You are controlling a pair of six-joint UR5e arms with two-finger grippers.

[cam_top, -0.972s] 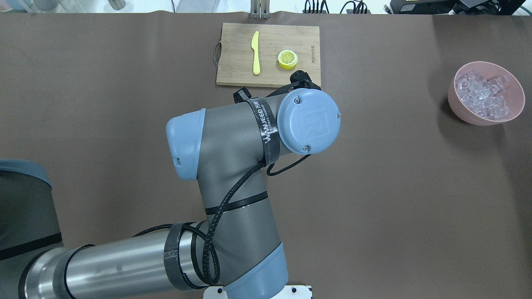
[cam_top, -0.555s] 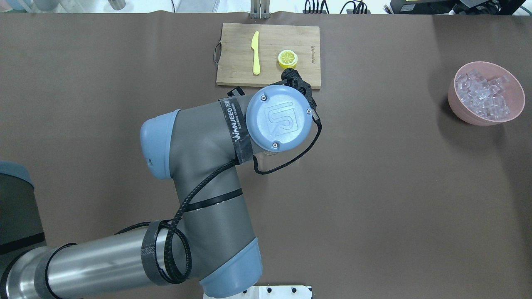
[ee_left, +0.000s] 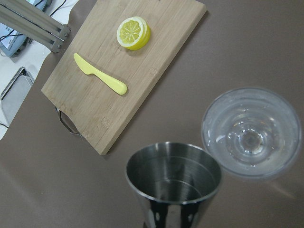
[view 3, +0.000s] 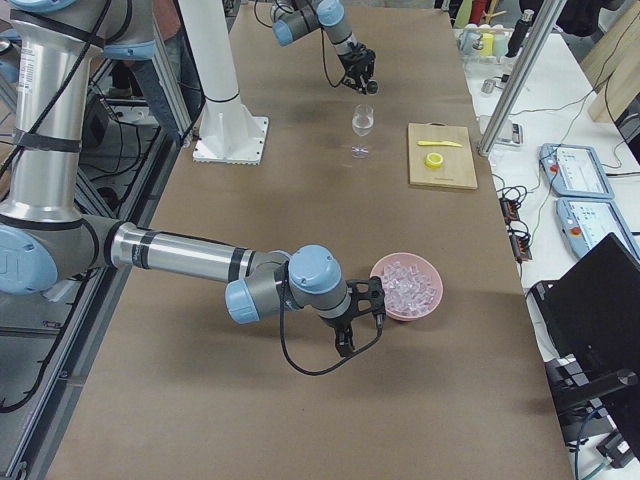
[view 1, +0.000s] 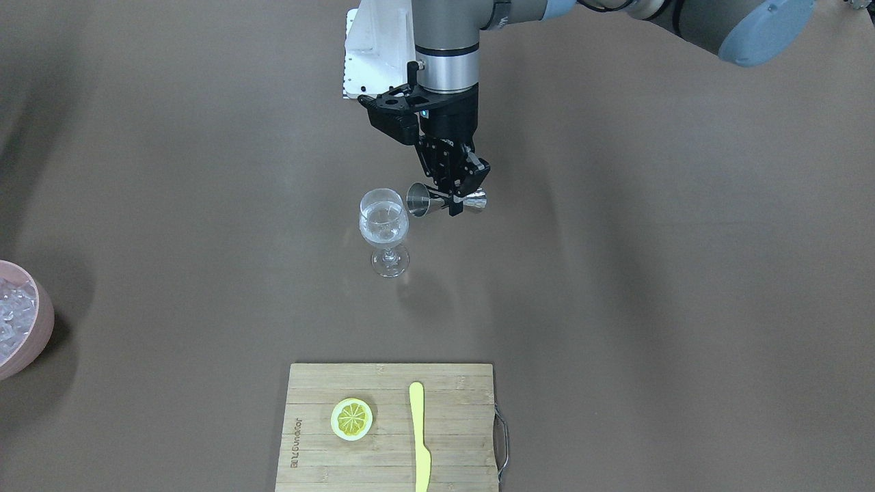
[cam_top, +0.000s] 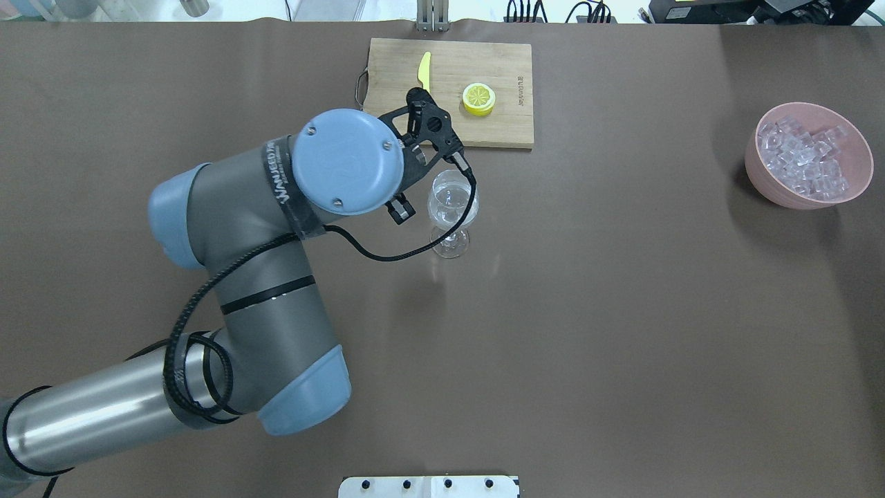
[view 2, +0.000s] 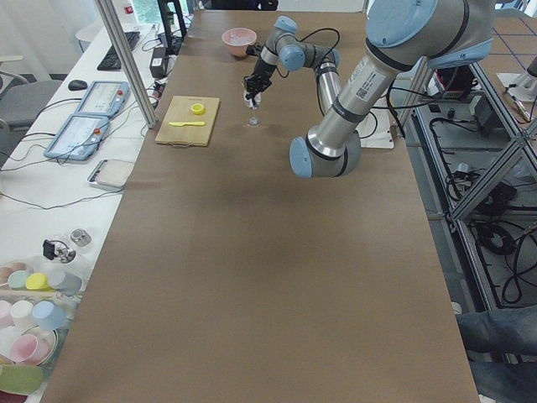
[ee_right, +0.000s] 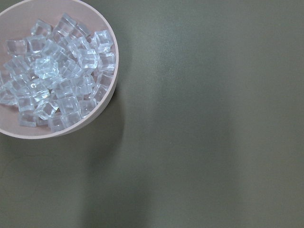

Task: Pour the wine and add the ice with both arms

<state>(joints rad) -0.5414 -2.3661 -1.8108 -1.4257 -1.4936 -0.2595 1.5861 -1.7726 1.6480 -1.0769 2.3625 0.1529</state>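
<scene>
Over at the middle of the bench [view 1: 649, 273], the left claw [view 1: 454, 198] was clamped across the waist of the steel jigger [view 1: 418, 200]. It held the jigger tipped on its side, with the open mouth just beside the rim of the stemmed glass [view 1: 384, 222], plainly so that whatever was inside would run into the bowl of the glass. The wine [view 1: 383, 234] sat as a clear pool filling more than half the bowl of that glass. Whether any was left in the jigger I couldn't tell.

The left arm [cam_top: 276, 277] carried a black strap [cam_top: 278, 174] printed with what read as "WANJEED".

Beyond the glass lay a wooden cutting board [view 1: 386, 451] with a lemon half [view 1: 352, 419] and a yellow knife [view 1: 418, 437], set well out of the pouring path. Its burned-in mark was too small to read.

Far off at the bench's end, the right claw [view 3: 358, 318] hung just beside the pink bowl [ee_right: 115, 61], likely placed for fetching. The ice [ee_right: 52, 85] was all heaped in that bowl. I couldn't tell whether that claw's fingers were wide or closed.
</scene>
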